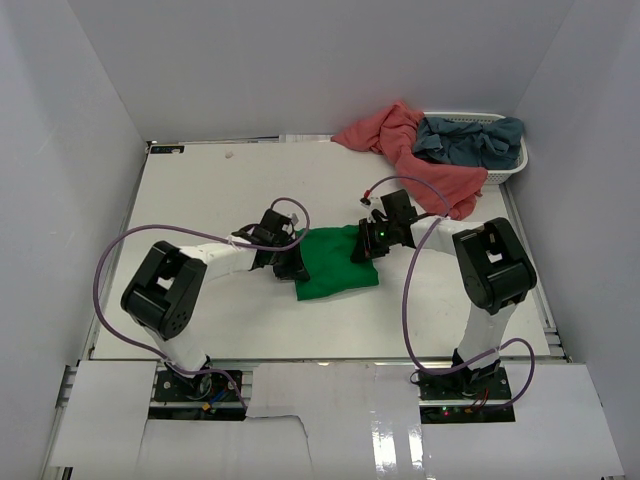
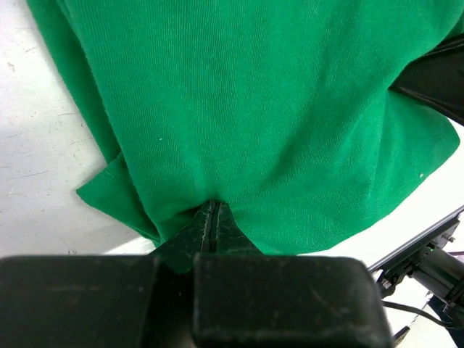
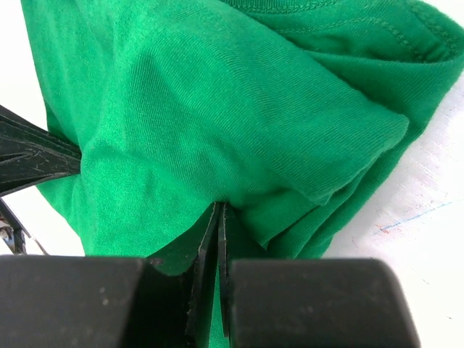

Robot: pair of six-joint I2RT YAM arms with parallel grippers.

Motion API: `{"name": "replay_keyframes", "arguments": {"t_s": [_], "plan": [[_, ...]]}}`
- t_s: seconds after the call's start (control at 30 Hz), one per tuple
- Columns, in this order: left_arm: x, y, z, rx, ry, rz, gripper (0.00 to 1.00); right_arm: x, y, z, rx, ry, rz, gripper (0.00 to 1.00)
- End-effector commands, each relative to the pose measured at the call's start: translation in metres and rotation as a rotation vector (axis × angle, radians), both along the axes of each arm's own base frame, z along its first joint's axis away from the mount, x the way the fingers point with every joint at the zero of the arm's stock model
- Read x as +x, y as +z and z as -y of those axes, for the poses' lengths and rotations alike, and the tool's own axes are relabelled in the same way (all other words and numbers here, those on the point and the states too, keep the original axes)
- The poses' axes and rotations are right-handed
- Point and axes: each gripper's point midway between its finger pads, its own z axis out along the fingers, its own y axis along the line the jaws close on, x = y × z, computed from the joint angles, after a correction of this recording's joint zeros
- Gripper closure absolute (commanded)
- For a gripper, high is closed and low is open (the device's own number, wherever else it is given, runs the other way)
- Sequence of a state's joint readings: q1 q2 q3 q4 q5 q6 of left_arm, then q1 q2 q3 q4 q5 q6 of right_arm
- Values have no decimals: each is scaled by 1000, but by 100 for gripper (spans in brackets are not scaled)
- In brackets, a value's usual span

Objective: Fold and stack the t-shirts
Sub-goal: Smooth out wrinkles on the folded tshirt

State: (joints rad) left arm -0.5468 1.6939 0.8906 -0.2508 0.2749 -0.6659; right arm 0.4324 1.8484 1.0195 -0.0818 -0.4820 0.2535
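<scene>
The bright green t-shirt [image 1: 335,262] lies folded into a rough square in the middle of the table between my two grippers. My left gripper [image 1: 291,262] is shut on its left edge; the left wrist view shows the cloth [image 2: 261,109] pinched at the fingertips [image 2: 210,217]. My right gripper [image 1: 366,243] is shut on its right edge; the right wrist view shows folded green cloth [image 3: 217,109] clamped at the fingertips [image 3: 219,217]. The salmon-pink t-shirt [image 1: 410,150] hangs from the basket onto the table at the back right. The grey-blue t-shirt [image 1: 470,138] lies in the basket.
The white slatted basket [image 1: 512,168] stands at the back right corner, by the right wall. White walls enclose the table on three sides. Purple cables loop off both arms over the table.
</scene>
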Motion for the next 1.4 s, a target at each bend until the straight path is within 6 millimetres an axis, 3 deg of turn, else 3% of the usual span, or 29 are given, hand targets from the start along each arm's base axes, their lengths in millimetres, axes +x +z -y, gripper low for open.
{"name": "replay_keyframes", "arguments": {"t_s": [0.0,0.73,0.83,0.93,0.97,1.0,1.07,1.1,1.2,1.3,1.37], "plan": [[-22,-32,-28,167,0,-96,100,0,-10,19,-98,-16,12,92],[12,-29,-37,229,4,-46,100,-20,-8,31,-99,-18,-13,92],[26,-13,-31,219,-21,-4,100,-18,4,27,-71,-24,1,88],[42,22,-16,157,-41,62,99,-8,27,22,-36,-34,61,77],[45,33,-12,135,-50,83,94,-4,34,20,-25,-35,85,75],[50,56,-4,87,-60,127,92,1,48,18,-7,-38,120,75],[53,80,1,43,-59,171,88,4,60,15,11,-39,142,74],[54,102,4,5,-62,217,84,8,71,12,27,-38,162,74],[49,137,10,-69,-68,273,82,11,85,7,59,-34,169,80],[37,152,21,-176,-90,275,83,9,91,-6,138,-15,142,92],[18,151,39,-330,-172,258,86,5,90,-16,203,9,97,92]]}}
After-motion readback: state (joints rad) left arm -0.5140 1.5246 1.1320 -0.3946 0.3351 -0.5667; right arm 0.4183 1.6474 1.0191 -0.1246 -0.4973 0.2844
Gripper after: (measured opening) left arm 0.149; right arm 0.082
